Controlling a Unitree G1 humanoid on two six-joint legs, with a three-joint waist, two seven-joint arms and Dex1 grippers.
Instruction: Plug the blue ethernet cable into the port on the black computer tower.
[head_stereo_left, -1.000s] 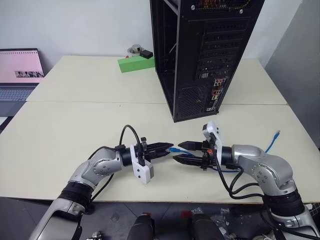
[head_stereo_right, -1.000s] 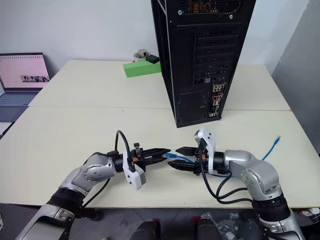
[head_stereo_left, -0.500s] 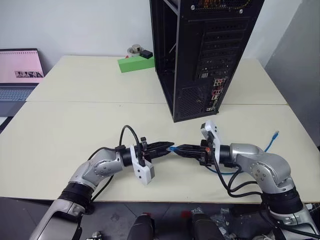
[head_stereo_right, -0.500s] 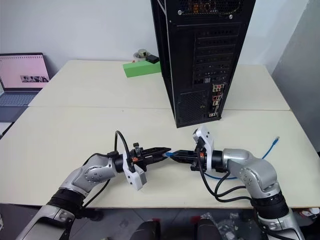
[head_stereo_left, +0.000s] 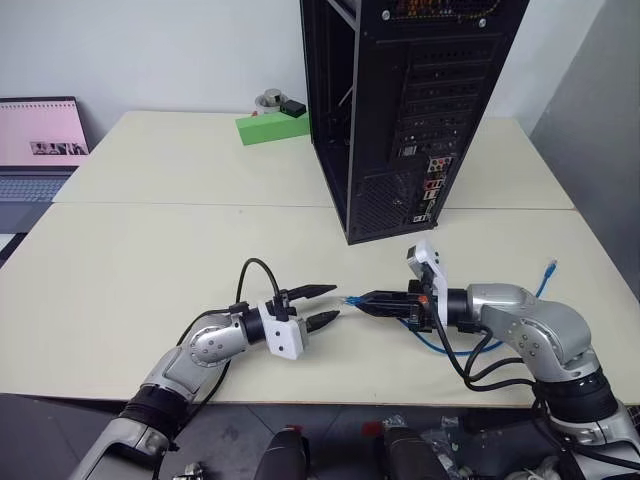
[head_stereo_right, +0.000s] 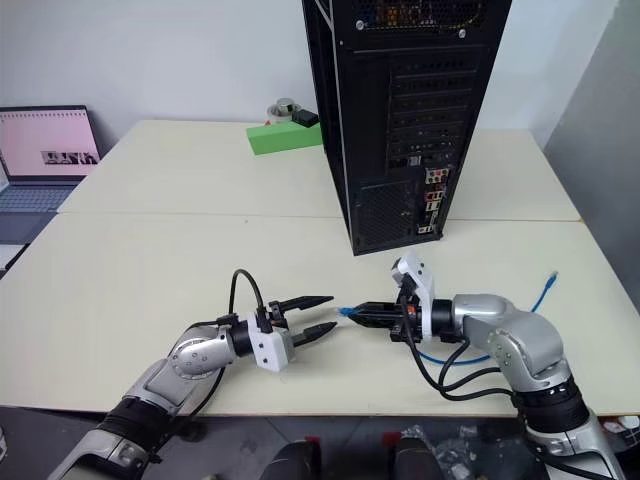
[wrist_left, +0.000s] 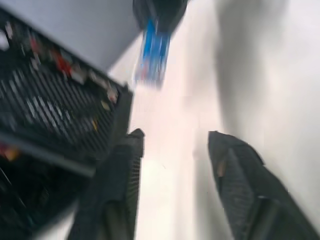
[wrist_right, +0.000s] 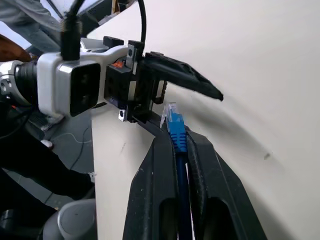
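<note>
The work surface consists of two cream tables (head_stereo_left: 150, 270) butted together along a seam running across the view. The black computer tower (head_stereo_left: 400, 110) stands upright across the seam, its near end on the near table. A green box (head_stereo_left: 270, 127) lies beside it at the far edge. The blue ethernet cable (head_stereo_left: 545, 280) trails across the near table toward the right edge.

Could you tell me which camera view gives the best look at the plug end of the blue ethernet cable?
The right wrist view: the plug of the blue ethernet cable sticks out between the right gripper's shut fingers, sharp and close. The eye views show it small at that gripper's tip; the left wrist view shows a blue blur.
</note>
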